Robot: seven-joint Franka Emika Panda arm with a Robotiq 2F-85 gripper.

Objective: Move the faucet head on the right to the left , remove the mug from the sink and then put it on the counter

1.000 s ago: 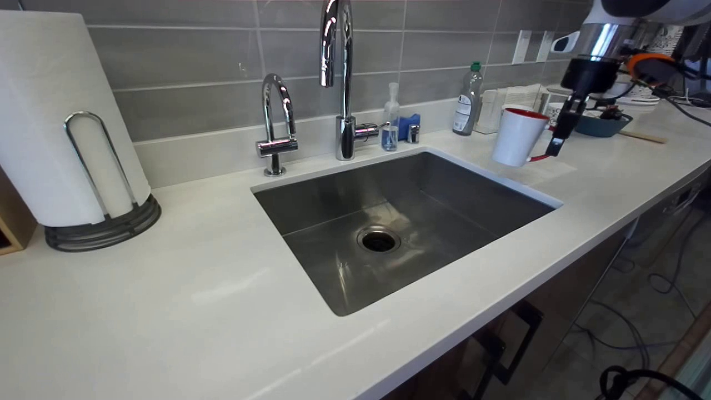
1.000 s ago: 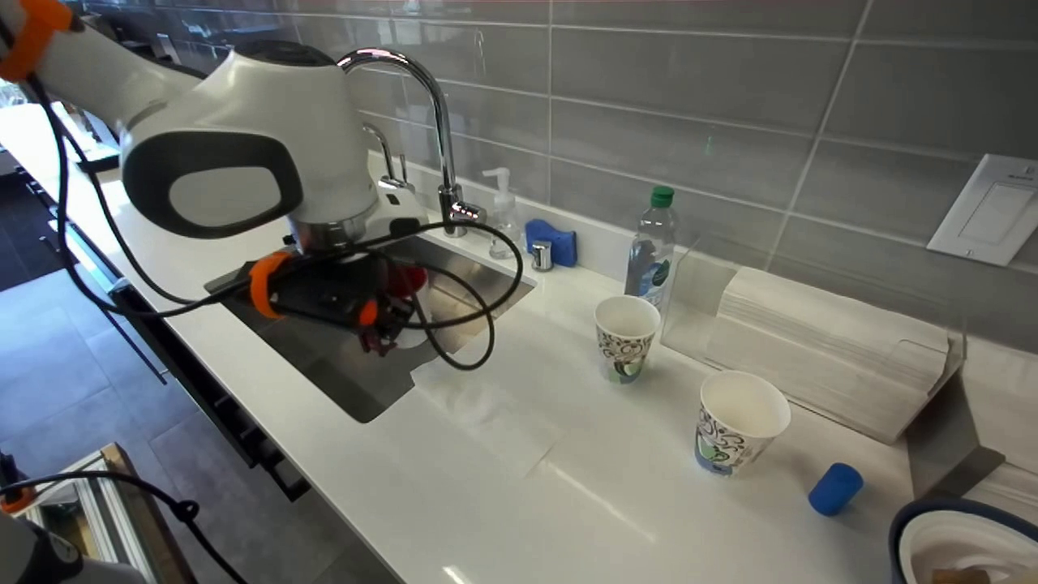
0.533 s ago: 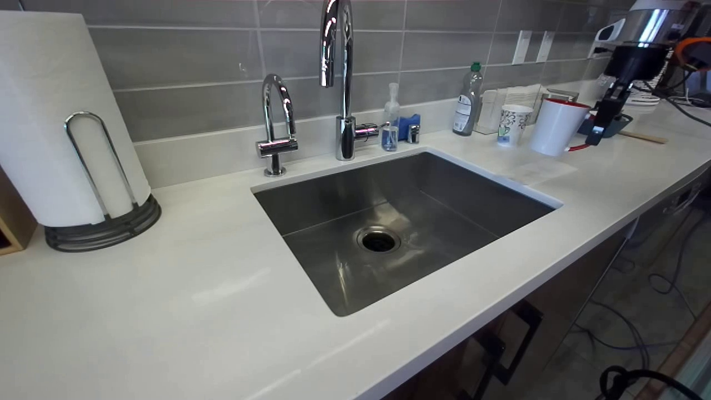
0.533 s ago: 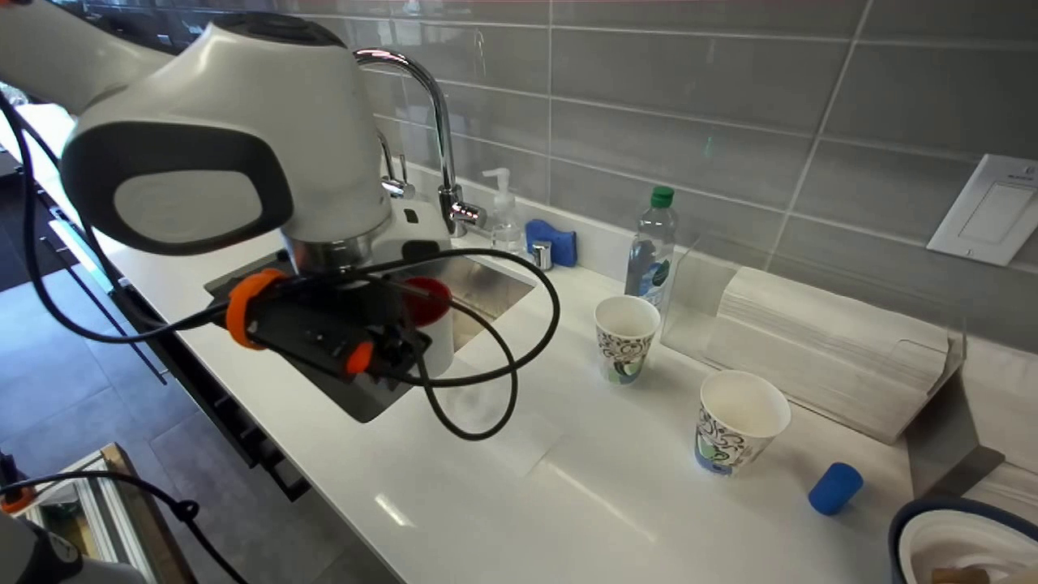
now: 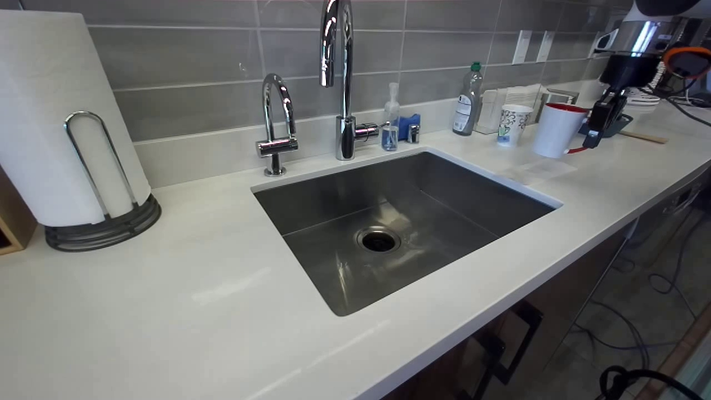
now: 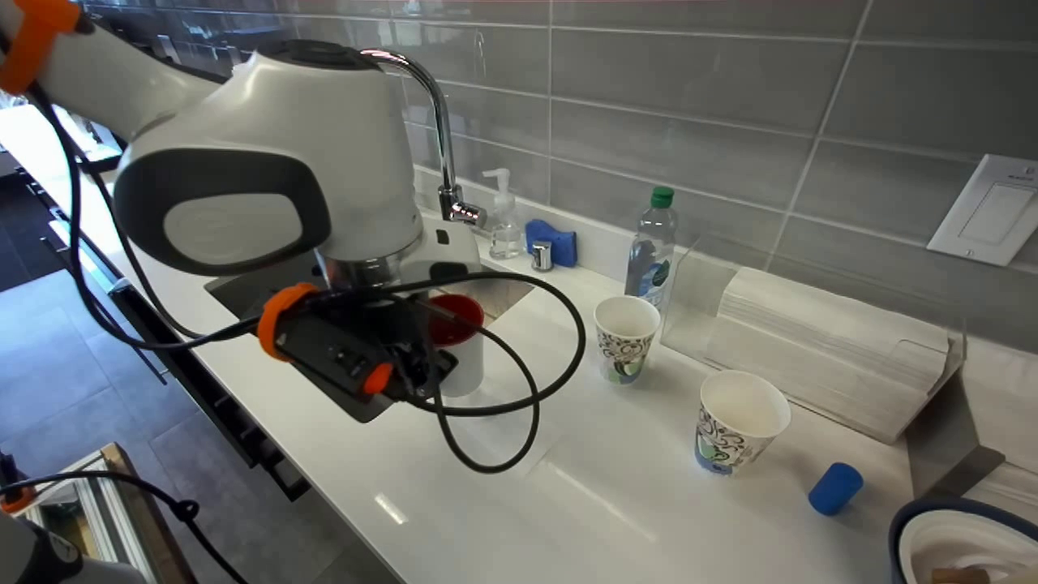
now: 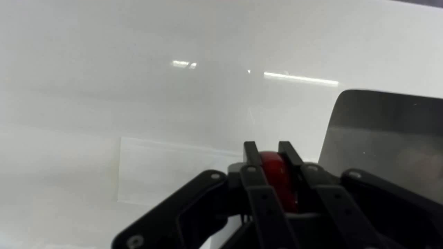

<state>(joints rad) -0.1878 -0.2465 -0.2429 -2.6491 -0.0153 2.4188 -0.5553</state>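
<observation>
One mug (image 5: 557, 133), handle (image 7: 276, 169) pinched in the tool (image 7: 269, 148), right of the sink (image 5: 425, 222); we can't tell if it touches the surface (image 5: 183, 328). Released high, it could tip; swung far-side, strike a paper cup (image 5: 512, 125).

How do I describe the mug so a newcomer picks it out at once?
Start at the big steel sink set in the white counter. To the sink's right in an exterior view, the gripper holds the mug by its red handle. Unlike the patterned, handleless paper cups nearby, it is plain white outside and red inside.
</observation>
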